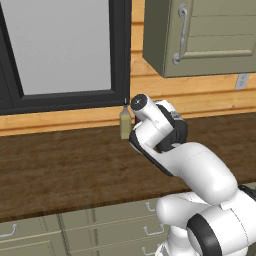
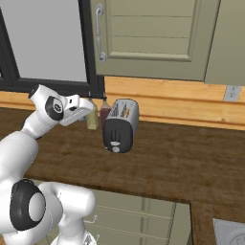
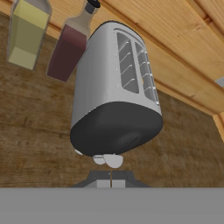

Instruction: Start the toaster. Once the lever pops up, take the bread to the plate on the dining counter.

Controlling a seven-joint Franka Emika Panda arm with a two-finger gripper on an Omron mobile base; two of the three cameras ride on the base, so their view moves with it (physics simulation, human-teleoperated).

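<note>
Bread just discernible in one toaster point(image 3: 114, 92) slot. Toaster on wood counter point(image 2: 191, 158) by two bottles point(image 3: 65, 48). Fingers point(image 3: 111, 179) closed, empty, just short of its dark lever end.

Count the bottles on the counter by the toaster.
2. The yellow-green bottle stands at the wall; the dark red bottle stands between it and the toaster. Others may be hidden.
</note>
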